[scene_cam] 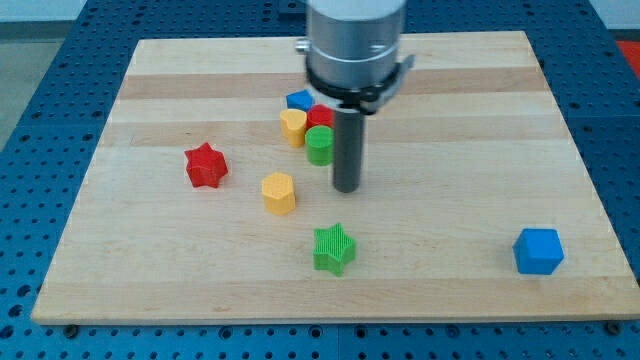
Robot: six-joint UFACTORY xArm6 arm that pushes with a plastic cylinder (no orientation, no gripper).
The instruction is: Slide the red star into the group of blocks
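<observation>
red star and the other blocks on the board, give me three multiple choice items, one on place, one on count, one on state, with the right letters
1. Where is the red star?
A. view's left, apart from the cluster
B. inside the cluster
C. view's bottom right corner

2. How many yellow blocks show?
A. one
B. two
C. four

3. What is my tip touching?
A. the red star
B. the blue cube
C. no block that I can see

Key: 1 A, it lies alone, left of the cluster. 2 B, one yellow block in cluster, one lone yellow block. 3 C, my tip rests on bare wooden board, just below and right of the green cylinder; the blue cube sits far right.
</observation>
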